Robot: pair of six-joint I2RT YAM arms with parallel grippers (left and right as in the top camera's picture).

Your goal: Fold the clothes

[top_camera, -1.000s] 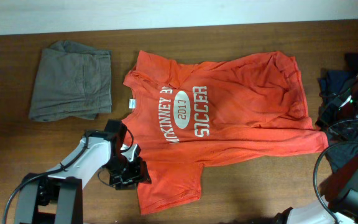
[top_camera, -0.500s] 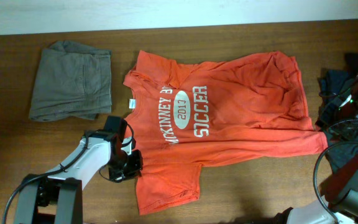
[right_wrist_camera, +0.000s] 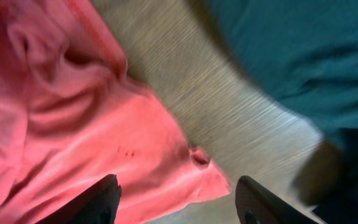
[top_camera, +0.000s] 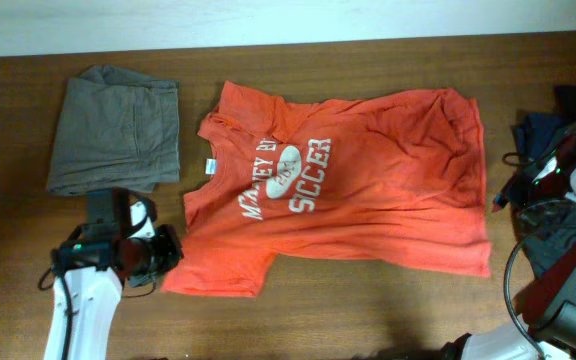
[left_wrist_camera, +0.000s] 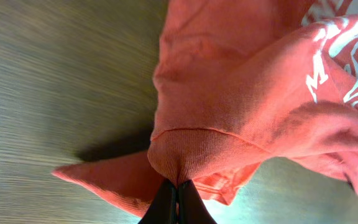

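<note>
Overhead: the orange T-shirt (top_camera: 368, 190) lies spread mid-table. My left gripper (top_camera: 160, 255) has its sleeve at the near-left corner, probably to pull it flat for folding. The grey-brown garment (top_camera: 113, 130) sits beyond it, apart.

Left wrist: my jaws are pinched tight on bunched sleeve fabric.

Right wrist: my right gripper (right_wrist_camera: 178, 186) gapes wide and empty over the hem corner. The dark blue-grey garment (right_wrist_camera: 291, 56) crowds nearby.
</note>
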